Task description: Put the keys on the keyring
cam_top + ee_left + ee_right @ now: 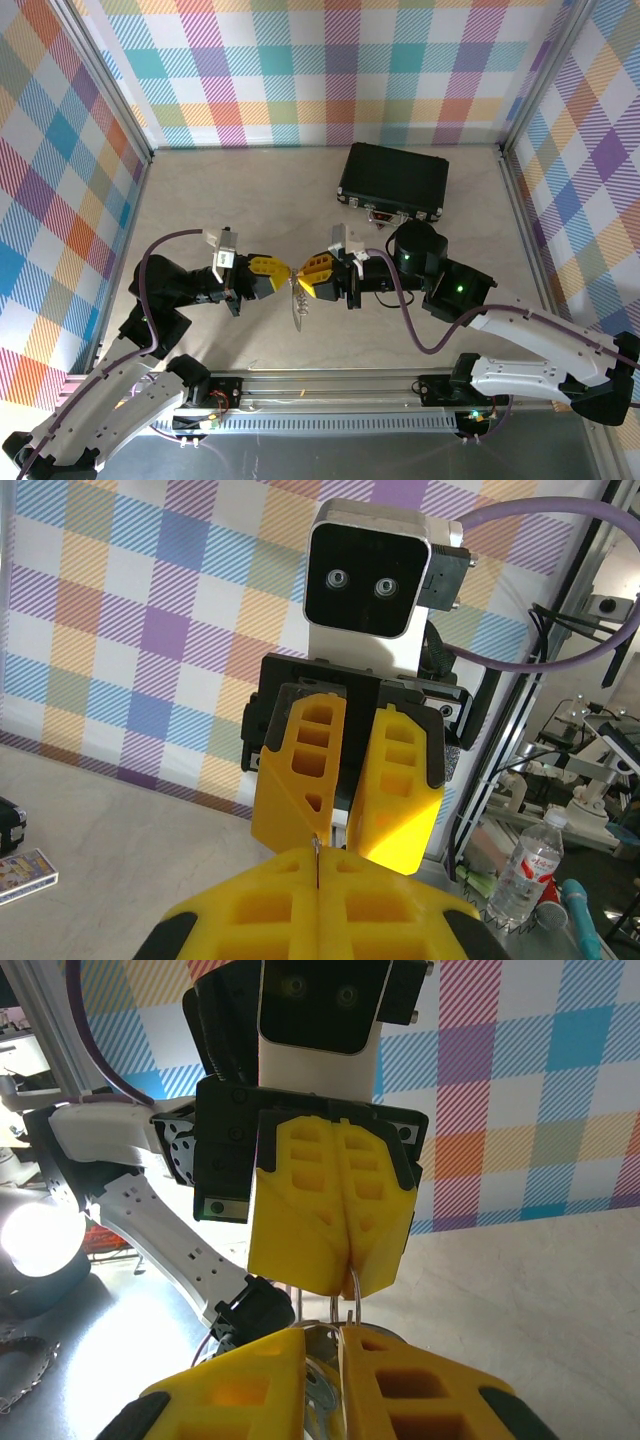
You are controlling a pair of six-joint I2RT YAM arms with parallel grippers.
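Keys (300,303), small flat silvery metal, are hung below a thin grey wire keyring (345,1308), pinched in the closed left gripper (287,272) and seemingly the nearly closed right gripper (303,282), tip to tip. Beyond, a black rectangular case (393,180) is shut.

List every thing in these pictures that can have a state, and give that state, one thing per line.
left gripper: shut on the keyring, tip to tip with the other gripper.
right gripper: shut on the keyring, only a narrow gap between its fingers.
keyring: held in the air, between the two grippers' tips.
keys: hanging below the gripper tips.
black case: closed, lying flat.
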